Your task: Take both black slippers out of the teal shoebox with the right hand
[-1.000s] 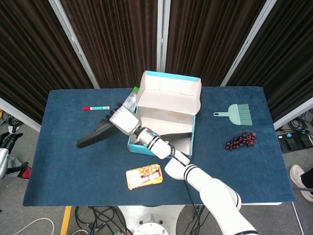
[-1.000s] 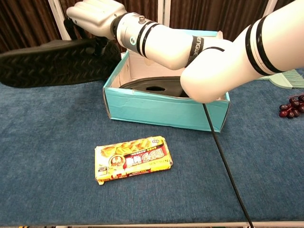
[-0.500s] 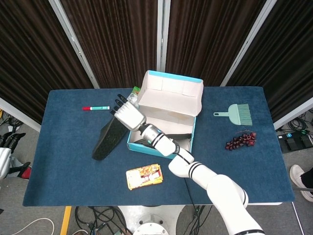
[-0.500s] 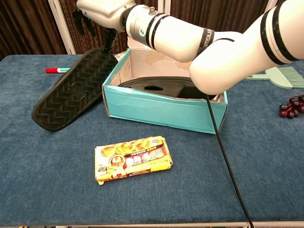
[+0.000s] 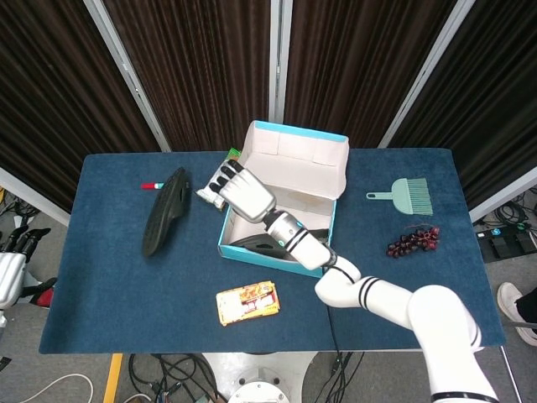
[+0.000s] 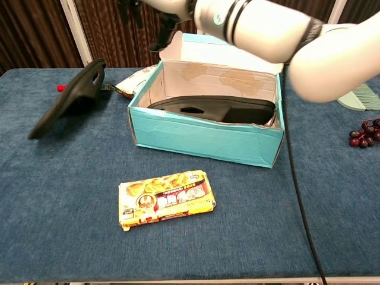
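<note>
The teal shoebox (image 5: pixel 232 248) (image 6: pixel 202 139) stands open mid-table with its lid up. One black slipper (image 6: pixel 214 110) (image 5: pixel 256 244) lies inside it. The other black slipper (image 5: pixel 164 210) (image 6: pixel 68 101) is out on the blue cloth left of the box, tipped on its edge and blurred. My right hand (image 5: pixel 239 190) (image 6: pixel 155 13) hovers above the box's far left corner, fingers spread, holding nothing and apart from both slippers. At the frame's left edge my left hand (image 5: pixel 13 264) hangs off the table, fingers apart and empty.
A yellow snack pack (image 5: pixel 247 302) (image 6: pixel 166 199) lies in front of the box. A red marker (image 5: pixel 149 185) (image 6: pixel 60 88) is partly hidden behind the loose slipper. A light bag (image 6: pixel 133 83) sits by the box's far left corner. A green brush (image 5: pixel 407 195) and grapes (image 5: pixel 413 241) lie right.
My right hand let go of the slipper it held left of the box. The slipper dropped onto the cloth further left, and the hand rose and drew back over the box's corner.
</note>
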`<state>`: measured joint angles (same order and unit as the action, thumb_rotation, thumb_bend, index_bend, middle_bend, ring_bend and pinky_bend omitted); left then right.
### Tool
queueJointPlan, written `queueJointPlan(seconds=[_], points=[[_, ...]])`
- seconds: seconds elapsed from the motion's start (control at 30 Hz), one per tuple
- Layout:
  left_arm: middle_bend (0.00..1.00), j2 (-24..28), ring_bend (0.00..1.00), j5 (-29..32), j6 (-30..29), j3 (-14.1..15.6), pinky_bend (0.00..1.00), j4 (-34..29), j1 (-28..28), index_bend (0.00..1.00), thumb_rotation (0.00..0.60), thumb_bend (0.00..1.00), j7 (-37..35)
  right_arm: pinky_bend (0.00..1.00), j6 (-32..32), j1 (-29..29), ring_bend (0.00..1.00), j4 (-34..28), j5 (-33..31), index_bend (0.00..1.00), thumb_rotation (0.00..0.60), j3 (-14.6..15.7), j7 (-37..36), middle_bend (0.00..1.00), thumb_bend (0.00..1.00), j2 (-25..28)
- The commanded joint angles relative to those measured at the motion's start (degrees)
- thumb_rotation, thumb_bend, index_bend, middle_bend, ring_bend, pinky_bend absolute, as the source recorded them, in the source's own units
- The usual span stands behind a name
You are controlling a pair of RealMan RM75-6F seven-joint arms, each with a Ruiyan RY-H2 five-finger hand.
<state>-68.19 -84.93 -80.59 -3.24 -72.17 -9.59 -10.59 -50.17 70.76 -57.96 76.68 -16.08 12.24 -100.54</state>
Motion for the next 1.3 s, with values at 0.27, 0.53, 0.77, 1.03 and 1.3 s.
queueJointPlan(seconds=[0.27,0.53,0.77,1.03,1.3], points=[[0.19,0.31,0.1,-0.32,-0.42,0.0,0.36,-1.45,-0.13,0.16,0.6,0.11,1.39,0.22,6.05,-7.63,0.24,-30.5,-25.3,0.35,0.6,2.23,22.07,0.42,0.1,21.29],[0.19,-0.02,0.1,-0.76,-0.35,0.13,0.36,-2.28,-0.48,0.16,0.6,0.11,2.42,0.22,5.95,-7.98,0.24,-35.29,-31.0,0.35,0.6,6.47,24.34,0.42,0.1,24.5],[0.19,0.0,0.1,-0.6,-0.12,0.04,0.36,-2.55,-0.72,0.16,0.6,0.11,3.07,0.22,6.41,-9.27,0.24,-32.57,-28.1,0.35,0.6,8.51,20.56,0.42,0.1,22.75],[0.19,0.02,0.1,-0.6,0.3,0.36,0.36,-2.36,-0.76,0.16,0.6,0.11,3.12,0.18,7.38,-10.82,0.21,-27.59,-26.41,0.35,0.6,9.69,15.79,0.39,0.07,19.57],[0.19,-0.19,0.1,-0.2,0.38,0.21,0.36,-1.95,-0.77,0.16,0.6,0.11,3.06,0.13,8.0,-11.52,0.14,-23.77,-23.03,0.28,0.6,10.13,12.71,0.3,0.03,16.84]])
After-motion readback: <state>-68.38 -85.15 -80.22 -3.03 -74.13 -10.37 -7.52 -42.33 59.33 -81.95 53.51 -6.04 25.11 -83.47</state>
